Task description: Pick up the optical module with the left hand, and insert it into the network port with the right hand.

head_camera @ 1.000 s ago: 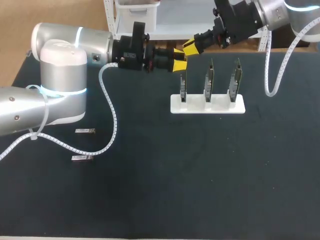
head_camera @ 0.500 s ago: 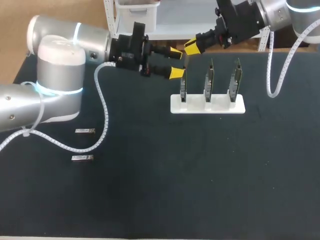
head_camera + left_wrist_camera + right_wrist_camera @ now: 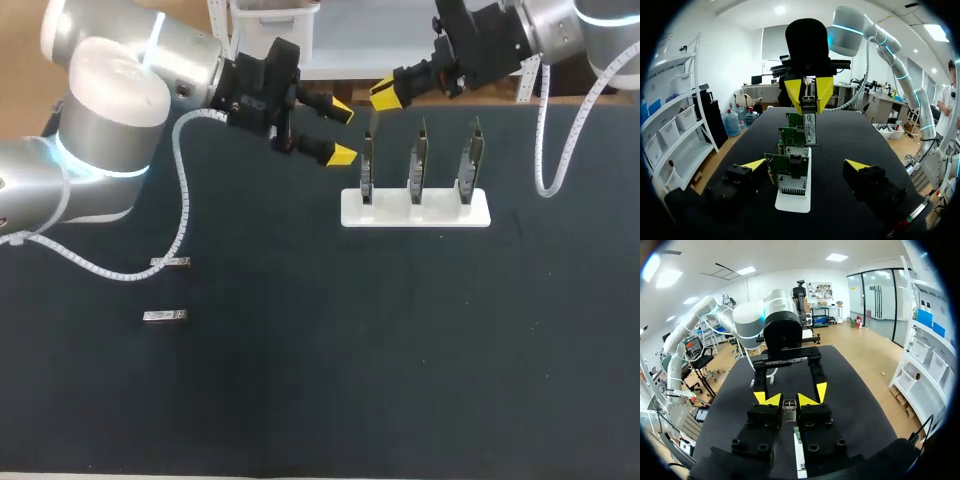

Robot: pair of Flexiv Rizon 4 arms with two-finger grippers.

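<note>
Could miss the port and jam module (image 3: 810, 122) against a board (image 3: 790, 165) edge, given any tilt in the pinch. Clamped between narrow right gripper (image 3: 384, 95) tips, hanging toward six o'clock beneath them, above the board row. Left gripper (image 3: 342, 131) spread wide, empty, at ten o'clock of stand (image 3: 415, 212).

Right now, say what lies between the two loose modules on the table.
Head view: only bare mat between the farther module and the nearer module.

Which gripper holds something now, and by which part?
The right gripper holds the optical module by its upper end; the left gripper is open, empty.
</note>
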